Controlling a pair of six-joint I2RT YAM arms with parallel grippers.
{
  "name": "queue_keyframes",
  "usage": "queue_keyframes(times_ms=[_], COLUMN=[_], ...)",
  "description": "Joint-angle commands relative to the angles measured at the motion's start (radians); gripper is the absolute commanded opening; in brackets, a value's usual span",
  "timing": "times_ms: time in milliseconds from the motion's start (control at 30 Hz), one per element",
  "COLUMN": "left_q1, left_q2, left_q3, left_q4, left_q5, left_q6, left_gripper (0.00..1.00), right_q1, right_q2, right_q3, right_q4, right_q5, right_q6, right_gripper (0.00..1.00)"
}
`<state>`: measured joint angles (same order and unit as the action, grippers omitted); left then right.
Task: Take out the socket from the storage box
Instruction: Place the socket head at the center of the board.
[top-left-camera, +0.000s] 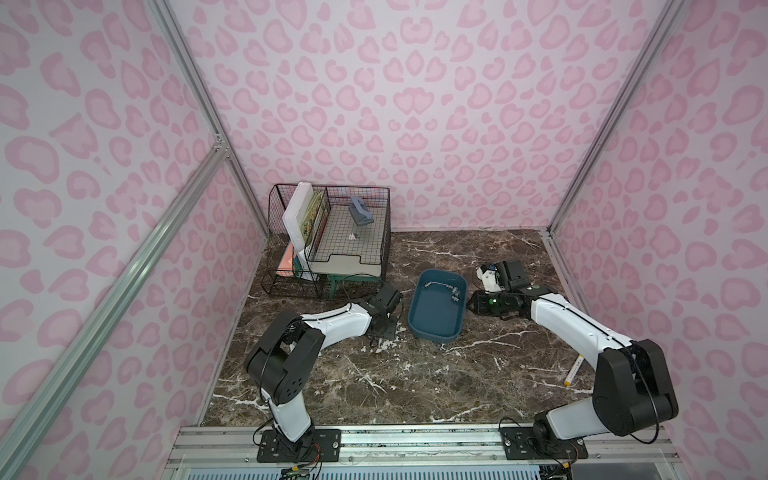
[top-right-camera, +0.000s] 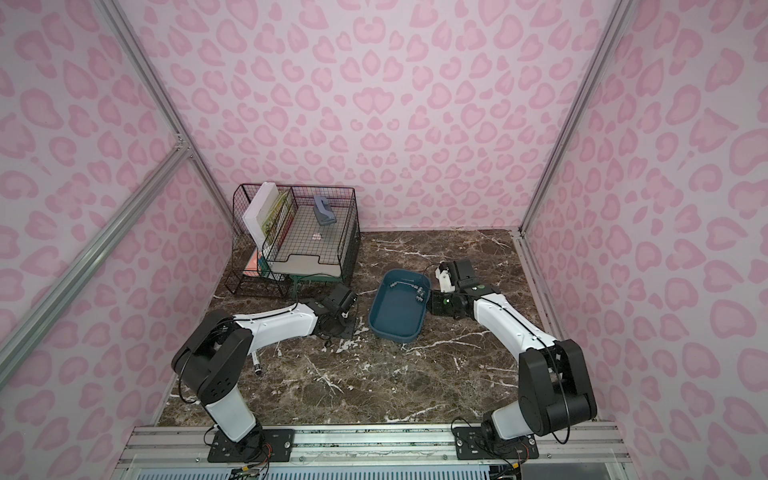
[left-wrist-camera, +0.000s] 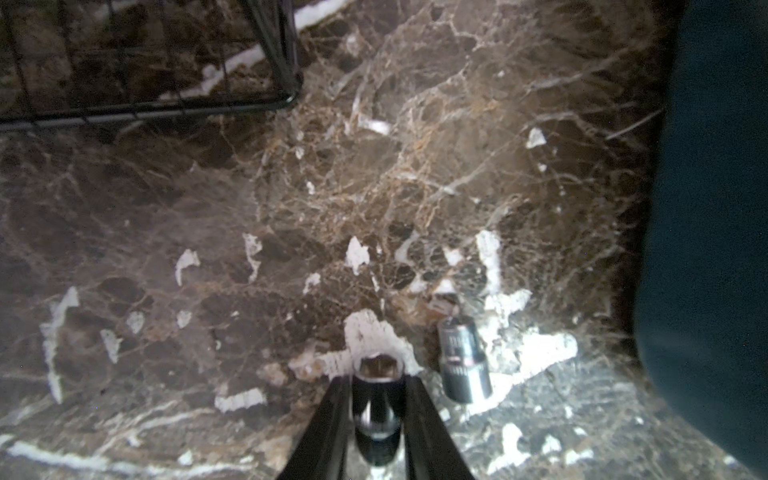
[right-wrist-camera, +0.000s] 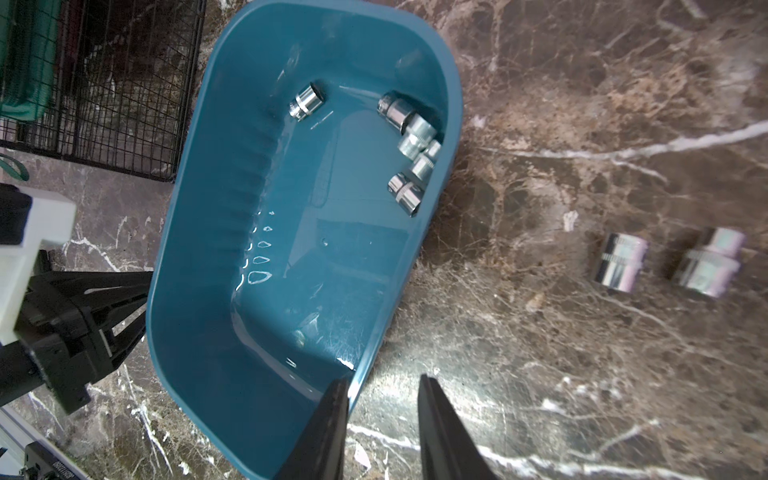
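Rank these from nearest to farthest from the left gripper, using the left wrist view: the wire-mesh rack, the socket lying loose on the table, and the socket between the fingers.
1. The socket, right between the fingers of the left gripper.
2. The loose socket, lying on its side just beside the fingers.
3. The wire-mesh rack, far off, well beyond both sockets.

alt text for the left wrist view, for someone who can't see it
A chrome socket sits between the left gripper's two black fingers over a brown marble tabletop. A second socket lies beside it, with the teal storage box at one edge and a black wire rack's corner beyond.
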<state>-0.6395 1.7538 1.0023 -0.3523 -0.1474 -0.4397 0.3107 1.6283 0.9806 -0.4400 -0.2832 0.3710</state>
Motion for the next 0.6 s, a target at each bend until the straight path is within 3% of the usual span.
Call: queue_keyframes(times_ms=[0,567], left_q1=[0.002,0.003], left_q2=[-0.013,-0.155], left_q3=[0.002,0.067], left_q4=[0.004,-0.116], left_q5=[-0.006,-0.011], left_q6=[-0.001,0.016], left_gripper=[0.31,0.33], right_q1=[0.004,0.026], right_q2=[0.002,-0.015], right_q3=[0.011,0.055], right_q4=[0.021,-0.003], right_q5=[0.006,0.015], right_q6=[0.009,0.019], right_gripper=[0.34,0.34])
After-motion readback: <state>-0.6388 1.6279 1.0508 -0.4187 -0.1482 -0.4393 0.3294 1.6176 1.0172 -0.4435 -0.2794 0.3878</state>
